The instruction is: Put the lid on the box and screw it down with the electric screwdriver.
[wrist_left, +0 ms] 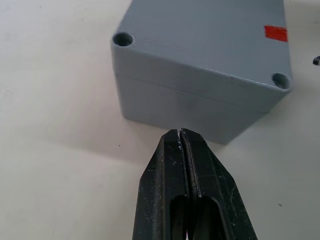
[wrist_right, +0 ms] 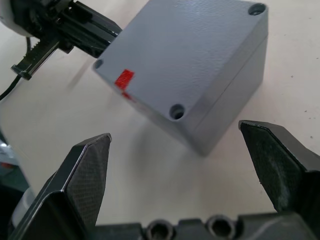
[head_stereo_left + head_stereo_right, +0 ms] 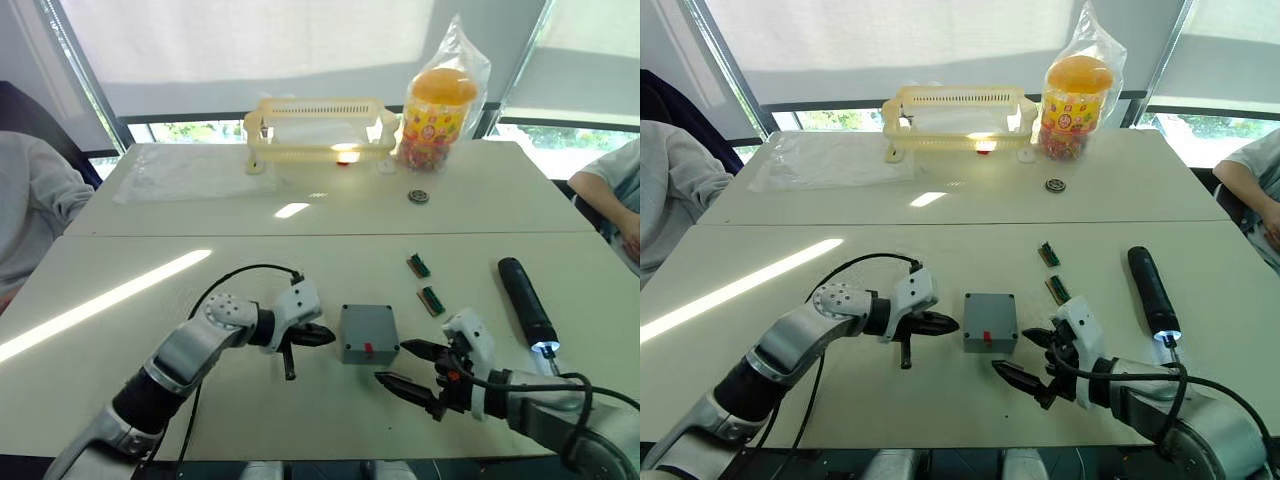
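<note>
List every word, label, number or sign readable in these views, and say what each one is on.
No text reads anywhere.
Grey box: plain red sticker, no lettering.
Orange-lidded tub: printed pattern, too small to read.
Electric screwdriver: no readable marking.

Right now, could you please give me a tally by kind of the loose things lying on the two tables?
Grey box with its lid on: 1
Electric screwdriver: 1
Green connector pieces: 2
Cream basket: 1
Bagged orange-lidded jar: 1
Small round disc: 1
Clear plastic sheet: 1
Total: 8
</note>
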You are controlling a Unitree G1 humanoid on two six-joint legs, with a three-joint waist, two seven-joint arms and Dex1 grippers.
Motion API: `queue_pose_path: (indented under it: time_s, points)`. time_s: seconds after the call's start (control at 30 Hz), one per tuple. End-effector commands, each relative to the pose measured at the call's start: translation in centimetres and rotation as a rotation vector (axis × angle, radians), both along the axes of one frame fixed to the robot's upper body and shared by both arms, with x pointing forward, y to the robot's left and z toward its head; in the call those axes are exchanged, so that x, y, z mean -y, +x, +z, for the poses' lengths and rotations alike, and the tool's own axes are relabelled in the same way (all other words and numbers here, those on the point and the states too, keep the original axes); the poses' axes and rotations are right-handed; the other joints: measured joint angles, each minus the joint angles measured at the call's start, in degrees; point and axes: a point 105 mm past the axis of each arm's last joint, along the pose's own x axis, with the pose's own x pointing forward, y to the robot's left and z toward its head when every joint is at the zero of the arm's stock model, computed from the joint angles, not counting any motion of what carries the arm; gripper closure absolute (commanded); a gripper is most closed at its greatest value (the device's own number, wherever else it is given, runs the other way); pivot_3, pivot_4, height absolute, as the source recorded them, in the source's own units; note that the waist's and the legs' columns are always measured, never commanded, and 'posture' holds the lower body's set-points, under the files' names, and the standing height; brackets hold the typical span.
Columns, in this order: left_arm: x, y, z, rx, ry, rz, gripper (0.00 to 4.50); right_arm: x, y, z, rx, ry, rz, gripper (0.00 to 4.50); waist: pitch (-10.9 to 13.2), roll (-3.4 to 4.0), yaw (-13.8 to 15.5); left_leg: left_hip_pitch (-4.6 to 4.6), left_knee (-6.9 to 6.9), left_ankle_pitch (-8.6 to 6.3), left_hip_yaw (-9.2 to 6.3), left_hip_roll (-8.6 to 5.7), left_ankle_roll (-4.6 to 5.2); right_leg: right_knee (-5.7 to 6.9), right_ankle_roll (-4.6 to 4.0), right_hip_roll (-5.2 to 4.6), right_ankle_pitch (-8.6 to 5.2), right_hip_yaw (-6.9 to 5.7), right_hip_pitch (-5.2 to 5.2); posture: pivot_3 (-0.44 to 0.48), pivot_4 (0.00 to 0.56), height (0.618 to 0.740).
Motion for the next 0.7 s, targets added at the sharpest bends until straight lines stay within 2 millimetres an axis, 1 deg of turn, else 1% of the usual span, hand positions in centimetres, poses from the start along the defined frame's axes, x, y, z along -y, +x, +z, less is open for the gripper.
queue_pose_path:
  time_s: [0.03, 0.2, 0.23, 0.4, 0.47, 0.53, 0.6, 0.63, 0.7]
  points:
    - [0.9, 0.5, 0.8, 0.062, -0.014, -0.014, 4.50, -1.0, -0.4, 0.3, 0.018, 0.006, 0.057, 0.03, 0.00, 0.00, 0.01, 0.00, 0.00, 0.00, 0.00, 0.00, 0.00, 0.00, 0.00, 0.00, 0.00, 0.00, -0.01, 0.000, 0.150, 0.740]
    - [1.9, 1.4, 0.9, 0.108, -0.025, -0.021, 4.50, -2.5, -2.8, 0.0, -0.061, 0.026, 0.164, 0.03, 0.00, 0.00, 0.10, 0.00, -0.01, 0.00, -0.02, 0.00, 0.00, 0.00, 0.11, 0.01, 0.05, -0.01, 0.00, 0.000, 0.150, 0.740]
    - [2.1, 1.8, 0.8, 0.129, -0.022, -0.014, 4.50, -2.8, -3.1, 0.0, -0.070, 0.033, 0.173, 0.03, 0.00, 0.00, 0.07, 0.00, 0.00, 0.00, -0.04, 0.00, 0.00, 0.00, 0.11, 0.01, 0.06, -0.02, 0.01, 0.000, 0.150, 0.740]
    - [2.7, 3.6, 0.6, 0.189, -0.026, 0.028, 4.50, -3.2, -3.6, 0.1, -0.073, 0.040, 0.158, 0.03, -0.01, -0.01, 0.08, 0.00, 0.02, 0.00, -0.03, -0.01, 0.00, 0.00, 0.14, 0.01, 0.07, -0.02, 0.03, 0.000, 0.150, 0.740]
    - [2.5, 4.3, 0.7, 0.213, -0.027, 0.056, 4.50, -2.9, -3.7, 0.2, -0.067, 0.029, 0.141, 0.03, -0.01, 0.00, -0.07, 0.00, 0.01, 0.00, -0.02, -0.01, 0.01, 0.00, 0.18, 0.01, 0.09, -0.01, 0.02, 0.000, 0.150, 0.740]
    - [1.5, 5.2, 0.7, 0.237, -0.011, 0.112, 4.50, -1.9, -3.4, 0.6, -0.047, -0.002, 0.109, 0.03, -0.01, 0.00, -0.05, 0.00, -0.01, 0.00, -0.05, 0.00, 0.01, 0.02, 0.20, 0.03, 0.10, -0.02, 0.00, 0.000, 0.150, 0.740]
    - [-0.4, 5.4, 0.9, 0.245, 0.010, 0.149, 4.50, -0.2, -2.6, 1.7, -0.002, -0.031, 0.065, 0.03, 0.00, -0.01, -0.12, 0.01, -0.01, 0.00, -0.06, 0.00, 0.01, 0.05, 0.21, 0.03, 0.10, -0.02, -0.01, 0.000, 0.150, 0.740]
    - [-1.1, 5.2, 1.1, 0.244, 0.014, 0.152, 4.50, 0.5, -2.3, 2.1, 0.016, -0.047, 0.054, 0.03, -0.01, 0.01, -0.31, 0.01, 0.00, 0.00, -0.04, 0.00, 0.01, 0.05, 0.20, 0.03, 0.11, -0.01, -0.02, 0.000, 0.150, 0.740]
    - [-2.2, 4.0, 1.6, 0.207, -0.002, 0.141, 4.50, 1.6, -1.6, 2.4, 0.042, -0.085, 0.042, 0.03, -0.02, 0.01, -0.48, 0.03, -0.01, 0.00, -0.03, 0.01, 0.01, 0.07, 0.20, 0.04, 0.11, 0.01, -0.02, 0.000, 0.150, 0.740]
